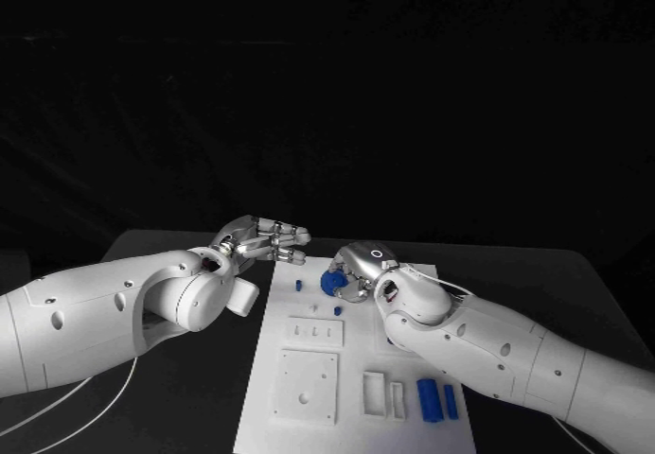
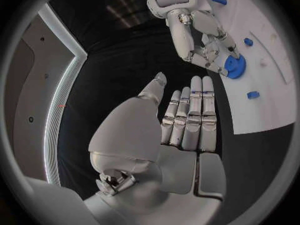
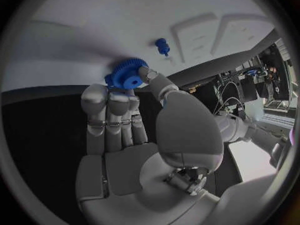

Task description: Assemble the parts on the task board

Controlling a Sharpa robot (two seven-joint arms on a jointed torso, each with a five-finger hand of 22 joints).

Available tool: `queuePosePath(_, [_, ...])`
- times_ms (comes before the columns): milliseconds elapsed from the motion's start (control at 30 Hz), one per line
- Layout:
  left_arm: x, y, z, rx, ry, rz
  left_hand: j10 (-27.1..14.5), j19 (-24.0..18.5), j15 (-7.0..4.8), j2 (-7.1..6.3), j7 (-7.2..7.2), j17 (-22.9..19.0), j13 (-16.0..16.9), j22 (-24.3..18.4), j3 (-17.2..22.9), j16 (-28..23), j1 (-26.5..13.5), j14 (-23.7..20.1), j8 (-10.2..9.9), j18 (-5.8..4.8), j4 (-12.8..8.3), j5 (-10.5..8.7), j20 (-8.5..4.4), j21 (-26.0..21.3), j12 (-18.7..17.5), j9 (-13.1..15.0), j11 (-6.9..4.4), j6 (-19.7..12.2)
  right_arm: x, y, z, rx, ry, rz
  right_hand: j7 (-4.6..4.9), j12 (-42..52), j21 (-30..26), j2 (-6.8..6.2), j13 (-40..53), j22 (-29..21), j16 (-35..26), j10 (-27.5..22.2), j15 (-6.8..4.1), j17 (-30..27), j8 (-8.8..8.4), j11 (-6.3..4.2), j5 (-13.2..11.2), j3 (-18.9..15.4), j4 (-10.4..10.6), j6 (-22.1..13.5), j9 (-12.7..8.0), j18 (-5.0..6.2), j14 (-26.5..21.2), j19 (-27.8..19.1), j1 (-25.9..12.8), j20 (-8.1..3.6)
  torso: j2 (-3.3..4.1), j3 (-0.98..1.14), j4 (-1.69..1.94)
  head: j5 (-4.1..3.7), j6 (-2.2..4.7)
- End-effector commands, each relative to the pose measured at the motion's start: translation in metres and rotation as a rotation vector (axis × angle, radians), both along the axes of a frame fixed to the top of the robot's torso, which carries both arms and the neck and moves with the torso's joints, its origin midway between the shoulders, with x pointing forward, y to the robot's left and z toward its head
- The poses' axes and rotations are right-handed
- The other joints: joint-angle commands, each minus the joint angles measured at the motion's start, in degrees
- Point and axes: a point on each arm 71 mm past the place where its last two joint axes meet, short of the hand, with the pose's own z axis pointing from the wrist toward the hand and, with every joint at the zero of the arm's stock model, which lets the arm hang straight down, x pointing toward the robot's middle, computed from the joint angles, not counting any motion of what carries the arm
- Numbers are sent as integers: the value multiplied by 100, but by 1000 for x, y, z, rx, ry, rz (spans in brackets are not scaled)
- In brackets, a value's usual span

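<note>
Two glossy white arms here, rounded shells with small dark screw holes dotting the casings. The left arm [image 1: 123, 312] carries a bulging round wrist joint, and a thin white cable runs beneath it. The left hand [image 1: 266, 238] is silver, segmented, metal-bright. The right arm [image 1: 505, 355] matches; the right hand [image 1: 358, 270] bears a small ring marking on its silver back, a thin cable looping beside it.

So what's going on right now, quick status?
Right hand pinching blue gear over task board. Left hand open, beside the board. Nothing blocking.
</note>
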Motion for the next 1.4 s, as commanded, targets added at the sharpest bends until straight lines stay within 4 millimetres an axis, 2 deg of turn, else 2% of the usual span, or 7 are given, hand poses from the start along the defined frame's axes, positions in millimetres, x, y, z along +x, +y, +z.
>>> queuePosePath(33, [0, -3, 1, -3, -2, -19, -42, -40, 27, -19, 4, -1, 9, -5, 6, -8, -9, 18, 7, -41, -2, -19, -11, 31, 8, 1, 12, -46, 1, 0, -3, -22, 1, -3, 21, -34, 9, 38, -27, 530, -4, -10, -22, -20, 31, -20, -80, -73, 17, -62, 2, -94, 5, 339, 22, -26, 2, 4, -2, -9, 1])
queuePosePath(233, [0, -3, 1, -3, -1, -19, -42, -40, 27, -19, 4, -1, 9, -5, 6, -8, -9, 18, 7, -41, -2, -19, -11, 31, 8, 1, 12, -46, 3, 1, -5, -14, 20, -1, 84, -153, -72, 53, -149, 508, -55, -79, 12, -59, 31, 25, -417, -362, 242, -374, -13, -62, 4, 335, -36, 7, -1, 0, 0, -16, -5])
queuePosePath(333, [0, -3, 1, -2, -1, -19, -42, -40, 27, -19, 4, -1, 9, -5, 6, -8, -9, 18, 7, -41, -2, -19, -11, 31, 8, 1, 12, -46, 4, 0, -7, -7, 32, -3, 99, -174, -105, 84, -191, 500, -62, -96, 37, -61, 32, 50, -803, -816, 588, -533, -13, -29, 9, 340, -121, 35, 0, 0, -5, -11, -2])
queuePosePath(400, [0, -3, 1, -2, 0, -19, -47, -42, 29, -20, 6, -1, 9, -11, 2, -8, -17, 16, 7, -41, -2, -22, -9, 35, 8, 1, 13, -49, 4, 0, -8, -3, 41, -5, 98, -173, -82, 113, -230, 513, -31, -114, 53, -29, 39, 67, -871, -1431, 1201, -575, -11, -5, 22, 347, -73, 54, 2, 0, -7, -10, -4])
queuePosePath(467, [0, -3, 1, -2, 0, -20, -50, -44, 30, -21, 6, 0, 9, -15, -1, -7, -22, 15, 7, -41, -2, -23, -8, 37, 8, 2, 14, -52, 5, -1, -9, 0, 49, -7, 100, -174, -85, 77, -253, 512, -32, -131, 46, -18, 45, 74, -1048, -1601, 1499, -592, -6, 0, 10, 344, -14, 67, 3, 1, -7, -11, -2])
queuePosePath(567, [0, -3, 1, -2, 0, -20, -50, -44, 30, -21, 6, 0, 9, -15, -1, -7, -22, 15, 7, -41, -2, -23, -8, 37, 8, 2, 14, -52, 5, -2, -9, 4, 56, -10, 94, -155, -58, 42, -272, 519, -8, -139, 56, 22, 34, 80, -940, -1888, 2102, -603, -11, 0, 12, 349, -82, 65, 2, 3, -8, -9, 0])
queuePosePath(1400, [1, 2, 0, 2, 2, -9, -61, -44, 31, -23, 8, 0, 9, -22, 0, -6, -18, 14, 7, -39, 0, -22, -7, 40, 8, 2, 17, -59, -1, -34, -3, 86, 2, -35, 51, -37, 109, 80, -182, 558, 106, -63, 33, 170, 33, 44, -662, -1522, 2019, -393, -10, -27, 28, 357, 3, 41, 1, 16, -23, 12, -1])
